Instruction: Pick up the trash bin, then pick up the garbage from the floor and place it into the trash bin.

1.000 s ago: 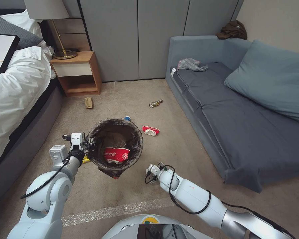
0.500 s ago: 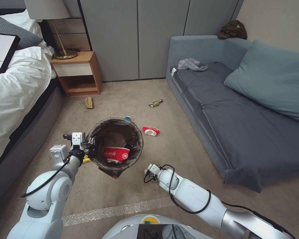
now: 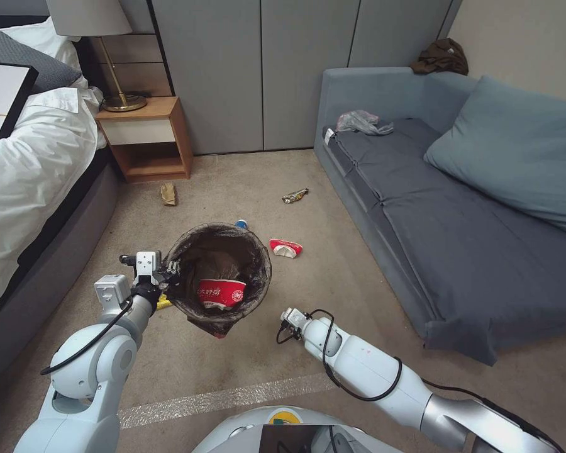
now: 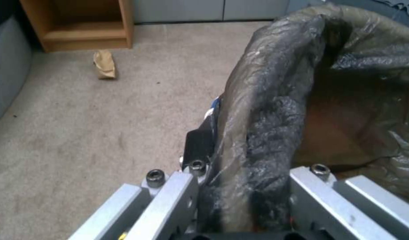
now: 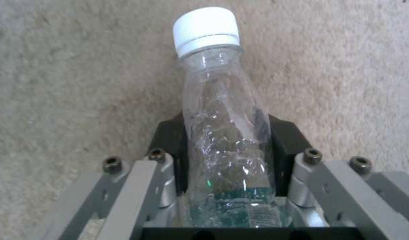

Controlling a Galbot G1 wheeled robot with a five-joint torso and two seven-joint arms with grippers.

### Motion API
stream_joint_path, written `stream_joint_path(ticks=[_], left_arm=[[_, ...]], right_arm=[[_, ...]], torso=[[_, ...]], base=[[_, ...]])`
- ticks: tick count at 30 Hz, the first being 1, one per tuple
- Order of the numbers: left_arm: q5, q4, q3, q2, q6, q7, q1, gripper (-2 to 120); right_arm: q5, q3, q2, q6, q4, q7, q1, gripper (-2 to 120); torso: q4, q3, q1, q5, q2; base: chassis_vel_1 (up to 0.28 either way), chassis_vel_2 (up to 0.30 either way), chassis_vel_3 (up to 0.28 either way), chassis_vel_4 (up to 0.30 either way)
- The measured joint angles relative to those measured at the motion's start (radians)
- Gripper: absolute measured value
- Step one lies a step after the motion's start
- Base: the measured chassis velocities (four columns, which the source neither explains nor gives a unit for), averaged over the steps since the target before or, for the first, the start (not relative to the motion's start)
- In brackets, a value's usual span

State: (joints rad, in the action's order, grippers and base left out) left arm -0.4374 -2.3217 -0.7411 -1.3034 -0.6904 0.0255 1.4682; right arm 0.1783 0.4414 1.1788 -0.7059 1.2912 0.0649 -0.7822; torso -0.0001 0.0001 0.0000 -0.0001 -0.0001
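beige carpet [image 3: 245, 176], sofa [image 3: 459, 214] right; left fingers [image 4: 240, 186] pinch bin rim [image 3: 219, 272], right fingers [image 5: 169, 146] clamp bottle [image 5: 222, 133].

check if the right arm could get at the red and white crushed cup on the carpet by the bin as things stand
Probably not yet. The right gripper has its jaws shut on the clear bottle, so it has no free grip. The crushed cup lies in the open on the floor, beside the trash bin held by the left gripper.

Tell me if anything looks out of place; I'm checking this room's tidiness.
Yes: litter lies on the beige carpet floor: a crushed red-white paper cup, a shiny wrapper and crumpled brown paper. A crumpled plastic bag sits on the grey sofa.
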Motion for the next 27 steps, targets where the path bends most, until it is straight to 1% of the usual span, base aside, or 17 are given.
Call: stream_joint_path(ticks=[2,18,20,21,22,25,26,27], left_arm=[[0.002,0.000,0.000,-0.001,0.000,0.000,0.000,5],[0.000,0.003,-0.003,0.001,0.000,0.000,-0.002,5],[0.000,0.004,-0.004,0.002,0.000,0.000,-0.002,5],[-0.001,0.004,-0.005,0.004,-0.001,0.000,-0.003,5],[-0.001,0.004,-0.005,0.004,-0.001,0.000,-0.003,5],[-0.002,0.005,-0.009,0.008,-0.002,0.001,-0.004,5],[-0.002,0.005,-0.009,0.008,-0.002,0.001,-0.004,5],[-0.003,0.005,-0.010,0.008,-0.002,0.001,-0.004,5]], right_arm=[[0.003,-0.003,-0.005,-0.001,0.002,0.001,0.002,30],[0.025,-0.005,-0.006,-0.006,0.008,0.002,0.027,30],[0.038,-0.006,-0.018,-0.016,0.026,0.007,0.031,30],[0.052,-0.017,-0.040,-0.027,0.056,0.015,0.038,30],[0.052,-0.017,-0.040,-0.027,0.056,0.015,0.038,30],[0.098,-0.080,-0.105,-0.031,0.147,0.030,0.057,30],[0.098,-0.080,-0.105,-0.031,0.147,0.030,0.057,30],[0.113,-0.105,-0.124,-0.031,0.177,0.033,0.063,30]], torso=[[-0.0001,0.000,0.000,-0.0001,0.000],[0.0002,0.000,0.000,0.0001,0.000],[0.0002,0.000,0.000,0.0003,0.000],[0.0002,0.000,0.000,0.0004,0.000],[0.0002,0.000,0.000,0.0004,0.000],[0.0001,0.000,0.000,0.0002,0.000],[0.0001,0.000,0.000,0.0002,0.000],[0.0000,0.000,0.000,0.0001,0.000]], base=[[0.000,0.000,0.000,0.000],[0.000,0.000,0.000,0.000],[0.000,0.000,0.000,0.000],[0.000,0.000,0.000,0.000],[0.000,0.000,0.000,0.000],[0.000,0.000,0.000,0.000],[0.000,0.000,0.000,0.000],[0.000,0.000,0.000,0.000]])
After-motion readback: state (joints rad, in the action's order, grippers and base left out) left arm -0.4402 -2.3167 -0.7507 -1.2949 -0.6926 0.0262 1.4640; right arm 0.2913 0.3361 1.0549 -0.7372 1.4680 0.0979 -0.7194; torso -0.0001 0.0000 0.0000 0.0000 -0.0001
